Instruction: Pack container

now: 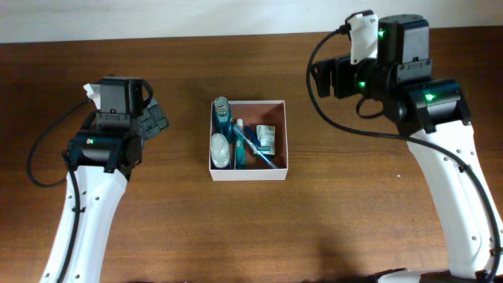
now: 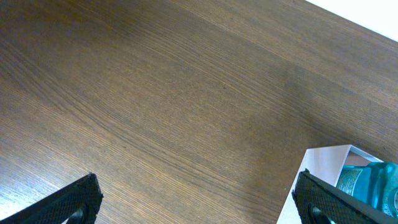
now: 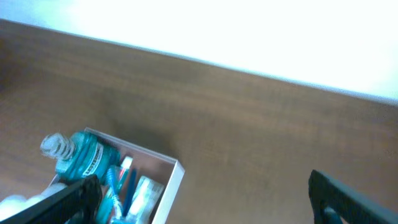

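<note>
Wooden tabletop; both my jaws wide open, empty; a low pass could knock the packed container.

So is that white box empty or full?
Partly full: the container holds a teal bottle, a blue toothbrush and more.

Left wrist view: small square white-walled box cut off at right and bottom edges.
Right wrist view: blurred; box cut off at bottom edge; teal plastic bottle label unreadable.
Overhead view: packed items small but recognisable.
</note>
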Controlling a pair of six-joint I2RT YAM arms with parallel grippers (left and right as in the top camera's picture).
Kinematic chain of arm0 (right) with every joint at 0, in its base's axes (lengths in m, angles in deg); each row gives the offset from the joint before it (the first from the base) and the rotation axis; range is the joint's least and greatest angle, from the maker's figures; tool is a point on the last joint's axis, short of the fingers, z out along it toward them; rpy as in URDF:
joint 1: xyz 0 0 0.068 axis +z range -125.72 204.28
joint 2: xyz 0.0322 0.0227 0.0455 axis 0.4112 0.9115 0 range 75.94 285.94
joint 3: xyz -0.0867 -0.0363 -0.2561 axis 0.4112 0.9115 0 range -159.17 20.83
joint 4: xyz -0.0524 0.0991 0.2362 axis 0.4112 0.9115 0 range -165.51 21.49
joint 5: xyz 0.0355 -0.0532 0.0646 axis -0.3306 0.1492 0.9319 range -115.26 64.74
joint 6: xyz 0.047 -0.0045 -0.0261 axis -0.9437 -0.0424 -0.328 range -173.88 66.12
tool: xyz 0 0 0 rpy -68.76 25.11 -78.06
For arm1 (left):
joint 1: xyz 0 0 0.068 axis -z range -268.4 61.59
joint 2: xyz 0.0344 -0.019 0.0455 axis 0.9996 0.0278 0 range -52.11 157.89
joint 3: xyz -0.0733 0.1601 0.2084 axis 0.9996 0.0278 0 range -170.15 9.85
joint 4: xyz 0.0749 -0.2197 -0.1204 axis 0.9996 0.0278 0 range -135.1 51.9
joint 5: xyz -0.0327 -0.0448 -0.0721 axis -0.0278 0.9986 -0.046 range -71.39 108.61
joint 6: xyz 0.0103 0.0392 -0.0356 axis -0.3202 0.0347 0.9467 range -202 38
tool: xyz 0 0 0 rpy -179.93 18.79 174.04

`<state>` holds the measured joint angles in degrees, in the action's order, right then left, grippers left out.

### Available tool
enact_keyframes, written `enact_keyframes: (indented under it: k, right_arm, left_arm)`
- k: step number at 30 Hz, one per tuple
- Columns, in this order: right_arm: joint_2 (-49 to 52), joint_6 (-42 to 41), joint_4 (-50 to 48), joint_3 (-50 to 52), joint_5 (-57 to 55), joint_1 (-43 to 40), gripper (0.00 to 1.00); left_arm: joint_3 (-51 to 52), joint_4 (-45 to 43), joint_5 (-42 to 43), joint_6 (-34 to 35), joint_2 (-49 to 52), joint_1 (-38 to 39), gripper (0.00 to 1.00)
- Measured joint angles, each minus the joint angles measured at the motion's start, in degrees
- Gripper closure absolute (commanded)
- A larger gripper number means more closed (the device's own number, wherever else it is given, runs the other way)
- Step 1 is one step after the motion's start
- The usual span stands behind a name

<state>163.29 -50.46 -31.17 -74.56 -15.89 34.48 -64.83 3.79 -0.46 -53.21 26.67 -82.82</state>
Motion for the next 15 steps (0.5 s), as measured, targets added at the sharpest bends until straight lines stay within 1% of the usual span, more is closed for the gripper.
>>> enact_keyframes:
  k: [4,8,12,13,14,15]
  right_arm:
    - [-4.04,4.39,-4.59,3.96,-0.15,1.09,0.01]
    - [-13.11,7.21,-12.66,11.19,-0.31,1.53,0.01]
    - [-27.45,8.81,-25.99,24.90,-0.52,1.53,0.02]
    - [-33.46,9.01,-31.21,31.06,-0.59,1.53,0.01]
    - [-34.91,9.07,-32.30,32.74,-0.76,1.53,0.01]
    - [-38.32,9.20,-34.93,36.57,-0.92,1.51,0.01]
  left_arm:
    - [0.00,0.00,0.00,0.00,0.00,0.00,0.01]
    - [0.00,0.02,0.00,0.00,0.00,0.00,0.01]
    - [0.00,0.04,0.02,0.00,0.00,0.00,0.01]
    - [0.00,0.04,0.02,0.00,0.00,0.00,0.01]
    - [0.00,0.00,0.00,0.00,0.00,0.00,0.01]
    - [0.00,0.04,0.02,0.00,0.00,0.00,0.01]
